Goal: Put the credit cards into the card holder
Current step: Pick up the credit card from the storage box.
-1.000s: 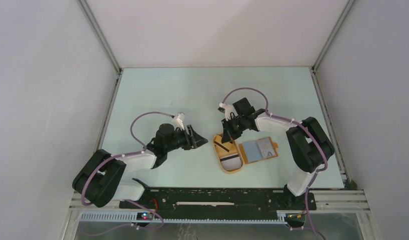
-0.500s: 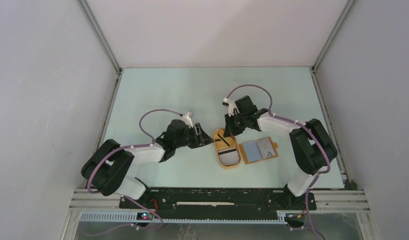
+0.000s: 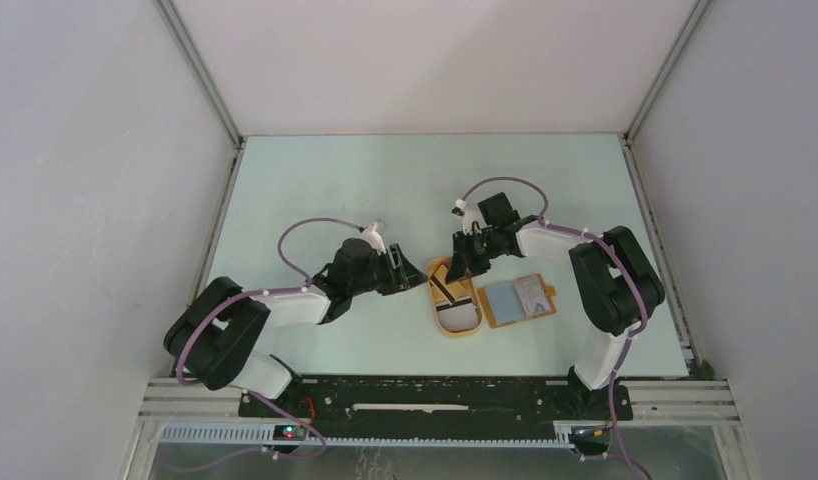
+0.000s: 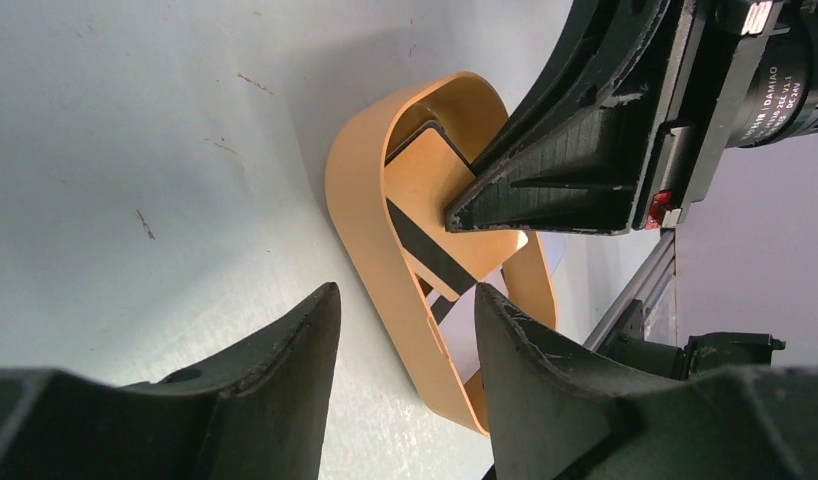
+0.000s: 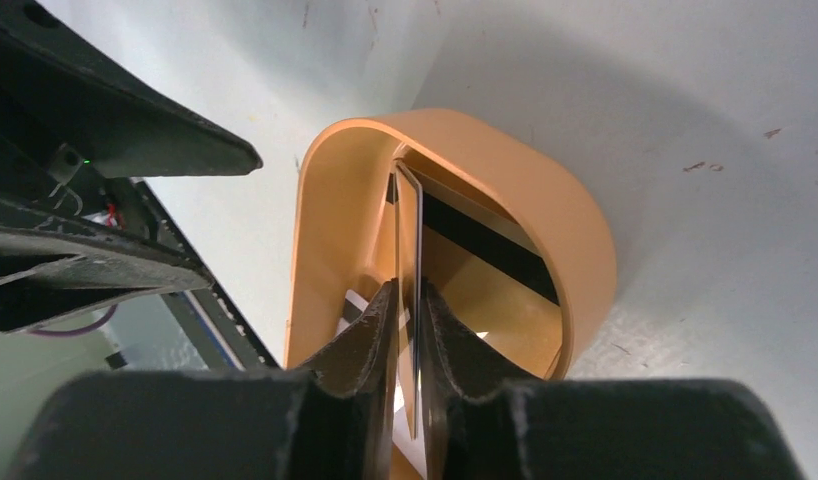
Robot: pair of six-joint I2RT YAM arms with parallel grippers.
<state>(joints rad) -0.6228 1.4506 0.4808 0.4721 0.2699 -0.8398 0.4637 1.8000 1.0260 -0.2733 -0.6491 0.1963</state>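
Observation:
The orange-tan card holder [image 3: 550, 300] lies open right of an oval orange tray [image 3: 440, 318], with a pale blue card [image 3: 515, 298] on it. My right gripper [image 3: 463, 270] reaches into the tray's far end and is shut on a thin card, seen edge-on in the right wrist view [image 5: 409, 220]. The held card stands tilted up in the tray; its black stripe shows in the left wrist view [image 4: 425, 255]. A white card [image 3: 463, 318] lies flat in the tray. My left gripper [image 3: 413, 275] is open and empty, just left of the tray [image 4: 370, 230].
The two grippers are close, on either side of the tray's far end; the right gripper's fingers [image 4: 545, 190] fill the upper right of the left wrist view. Grey walls and metal frame rails bound the table. The arm bases sit at the near edge.
My left gripper has moved right, up to the tray's left side. My right gripper has stayed in about the same place with the card still pinched in the tray.

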